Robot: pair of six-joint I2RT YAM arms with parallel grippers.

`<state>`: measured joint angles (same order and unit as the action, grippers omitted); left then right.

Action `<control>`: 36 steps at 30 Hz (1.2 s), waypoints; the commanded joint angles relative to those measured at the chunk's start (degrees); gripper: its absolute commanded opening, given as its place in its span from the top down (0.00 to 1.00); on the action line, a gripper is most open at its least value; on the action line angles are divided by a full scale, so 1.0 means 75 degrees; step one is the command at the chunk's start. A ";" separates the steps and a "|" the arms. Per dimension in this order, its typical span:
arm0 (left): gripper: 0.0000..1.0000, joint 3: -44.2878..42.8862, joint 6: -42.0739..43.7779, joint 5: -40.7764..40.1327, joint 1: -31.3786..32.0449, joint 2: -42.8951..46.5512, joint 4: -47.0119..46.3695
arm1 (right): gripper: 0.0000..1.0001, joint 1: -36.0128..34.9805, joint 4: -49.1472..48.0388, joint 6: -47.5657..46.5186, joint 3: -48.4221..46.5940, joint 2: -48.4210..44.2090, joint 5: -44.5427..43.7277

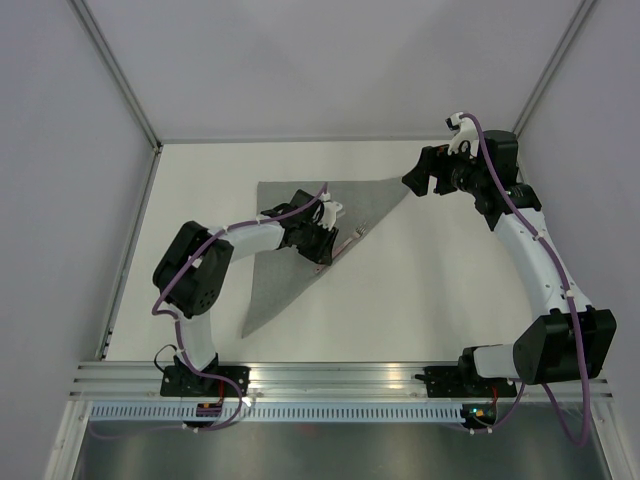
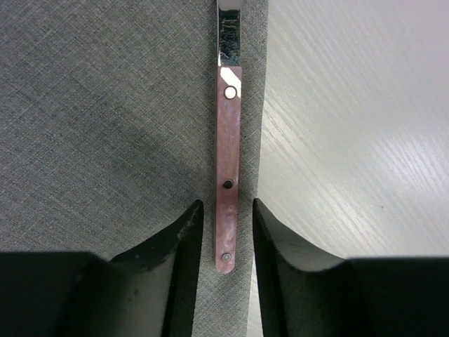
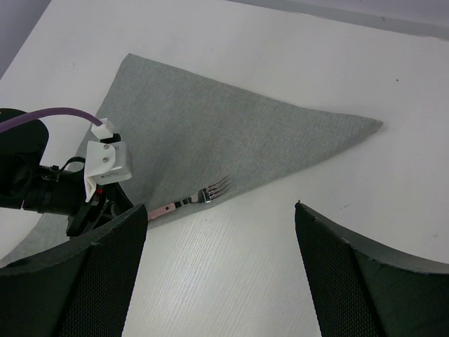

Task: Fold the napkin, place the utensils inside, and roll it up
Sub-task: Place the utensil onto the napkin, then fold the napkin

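The grey napkin (image 1: 280, 275) lies folded into a triangle on the white table. It also shows in the left wrist view (image 2: 105, 105) and the right wrist view (image 3: 231, 133). A fork (image 1: 350, 243) with a pink handle (image 2: 228, 154) lies along the napkin's right edge, tines toward the far right (image 3: 217, 188). My left gripper (image 1: 324, 258) is low over the handle's end, jaws open on either side of it with small gaps (image 2: 228, 205). My right gripper (image 1: 425, 180) is open and empty, raised near the napkin's far right corner (image 3: 221, 207).
White walls close in the table at the back and both sides. Bare white tabletop (image 1: 440, 290) lies to the right of the napkin and in front of it.
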<state>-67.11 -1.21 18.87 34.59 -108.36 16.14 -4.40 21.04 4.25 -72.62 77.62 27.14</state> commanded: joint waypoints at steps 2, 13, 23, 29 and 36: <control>0.58 -0.0039 -0.0248 -0.0511 0.0029 0.0501 -0.0218 | 0.09 -0.0046 -0.0098 0.0054 -0.0009 -0.0131 0.0038; 0.52 -0.0707 -0.0668 -0.2455 -0.0146 0.1613 -0.0219 | 0.10 -0.0081 -0.0086 0.0124 -0.0055 -0.0061 0.0295; 0.46 -0.2324 -0.2463 -0.3828 -0.1249 0.4403 0.1490 | 0.12 -0.2433 -0.0260 -0.0694 0.0341 0.0068 -0.1036; 0.44 -0.2747 -0.2850 -0.4333 -0.1249 0.5715 0.2172 | 0.15 -0.5328 -0.1058 -0.1047 0.0986 0.0653 -0.2362; 0.43 -0.3075 -0.2897 -0.4438 -0.1237 0.6268 0.2874 | 0.17 -0.8185 -0.1398 -0.1714 0.1011 0.1929 -0.4047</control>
<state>-88.49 -20.88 -13.17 25.21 -60.40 31.97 -59.48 13.30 -5.28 -65.01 89.91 6.35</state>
